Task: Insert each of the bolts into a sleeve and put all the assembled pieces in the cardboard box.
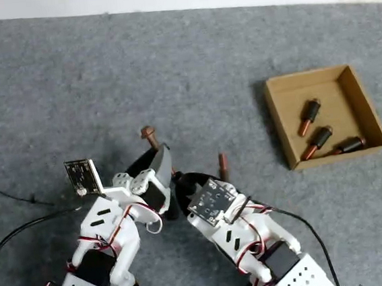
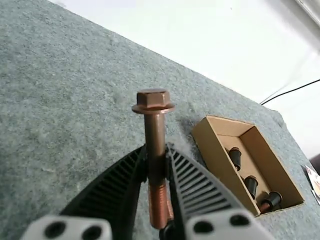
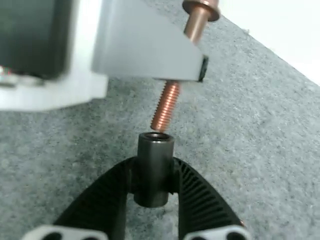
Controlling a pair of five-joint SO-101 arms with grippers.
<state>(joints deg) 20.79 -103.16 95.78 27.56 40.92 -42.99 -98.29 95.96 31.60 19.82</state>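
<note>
Low and centre in the high view, the bolt point(image 2: 155, 135) is pinched by the left hand point(image 2: 157, 155), threaded tip at the mouth of the sleeve point(image 3: 154, 165), squeezed in the right hand point(image 3: 153, 172). Both arms point(image 1: 108, 235) lean together from the bottom edge, and the cardboard box point(image 1: 276, 121) sits mid-right, well apart.

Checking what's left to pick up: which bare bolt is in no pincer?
The loose bolt on the mat, toward the cardboard box; the other bare bolt is clamped in the left pincer.
</note>
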